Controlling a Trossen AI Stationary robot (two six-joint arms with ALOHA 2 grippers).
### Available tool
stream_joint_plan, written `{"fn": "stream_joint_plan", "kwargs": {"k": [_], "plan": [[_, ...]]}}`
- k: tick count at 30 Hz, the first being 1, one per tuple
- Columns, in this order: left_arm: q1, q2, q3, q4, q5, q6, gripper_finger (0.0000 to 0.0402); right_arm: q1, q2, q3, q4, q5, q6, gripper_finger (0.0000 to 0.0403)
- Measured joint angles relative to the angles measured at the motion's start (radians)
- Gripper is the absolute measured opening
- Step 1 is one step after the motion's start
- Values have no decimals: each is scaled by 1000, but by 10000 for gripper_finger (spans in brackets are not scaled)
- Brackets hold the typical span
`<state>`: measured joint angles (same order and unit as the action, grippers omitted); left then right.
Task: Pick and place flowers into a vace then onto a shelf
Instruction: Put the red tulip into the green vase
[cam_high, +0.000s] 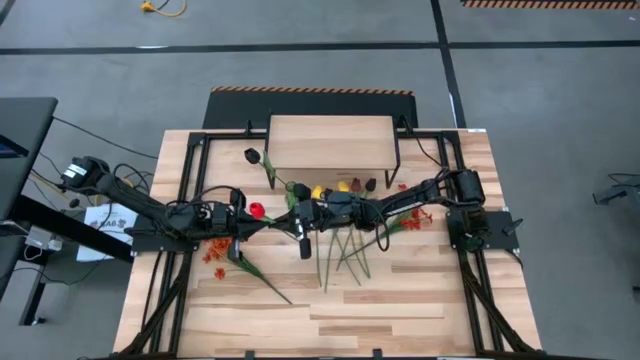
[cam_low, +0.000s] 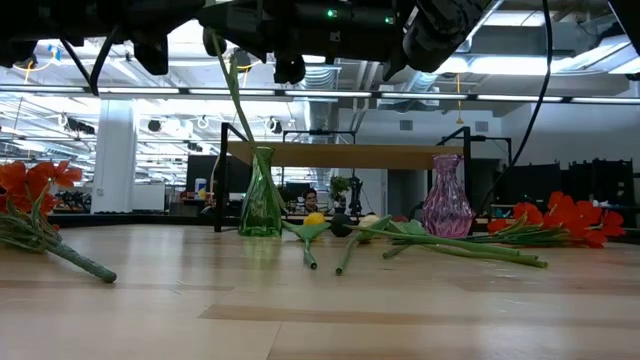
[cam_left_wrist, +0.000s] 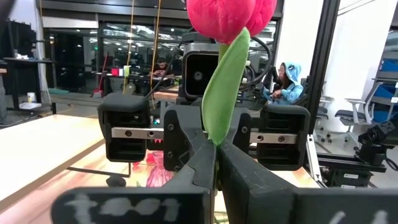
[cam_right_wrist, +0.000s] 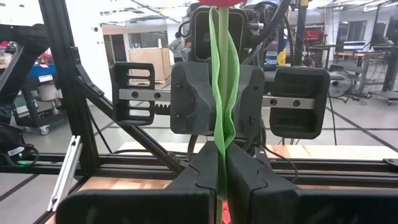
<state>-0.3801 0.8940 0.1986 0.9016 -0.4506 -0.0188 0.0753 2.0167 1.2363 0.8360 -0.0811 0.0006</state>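
Writing is barely legible; a blurry white marking on the left gripper's (cam_left_wrist: 217, 163) body cannot be read. Slatted light wood forms the tabletop (cam_high: 400, 310), framed by black rails, on a grey floor crossed by dark lines with a striped hazard strip behind the table. The shelf (cam_high: 330, 143) stands at the far edge, centred. Both grippers meet facing each other above the table's middle, each pinched shut on the green stem of one red tulip (cam_left_wrist: 229, 17): the left gripper holds below the bloom, the right gripper (cam_right_wrist: 219, 168) clamps the stem and its leaf. Below them stand a green glass vase (cam_low: 260, 195) and a purple vase (cam_low: 446, 198), with loose flowers (cam_low: 420, 236) lying between them in front of the shelf. Red-orange sprays (cam_low: 32, 190) lie near the left edge, others (cam_low: 565, 218) near the right. The near half of the tabletop is bare wood. Beyond lies an open workshop with ceiling lights, where people sit at desks.
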Motion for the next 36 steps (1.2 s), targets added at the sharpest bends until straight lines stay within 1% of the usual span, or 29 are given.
{"fn": "stream_joint_plan", "kwargs": {"k": [9,12,14,22,26,28,32,34,36], "plan": [[0,0,0,0,-2,9,0,0,0,0,-2,0,0,1],[0,0,0,0,-2,12,9,0,0,1,-4,0,0,1],[0,0,0,-1,-2,12,26,0,0,1,-5,0,0,1],[0,0,0,-12,12,12,117,0,0,1,-5,0,0,0],[-2,0,0,-41,51,11,141,1,0,1,-1,0,0,0],[-12,-1,2,-52,49,11,146,1,-4,0,-6,0,0,0],[-43,-6,2,-72,-11,61,149,1,-12,0,0,25,0,0],[-66,-21,1,-87,-69,84,149,1,-29,1,-14,51,-2,0],[-93,-39,1,-108,-131,102,149,0,-35,3,-12,101,-8,0]]}}
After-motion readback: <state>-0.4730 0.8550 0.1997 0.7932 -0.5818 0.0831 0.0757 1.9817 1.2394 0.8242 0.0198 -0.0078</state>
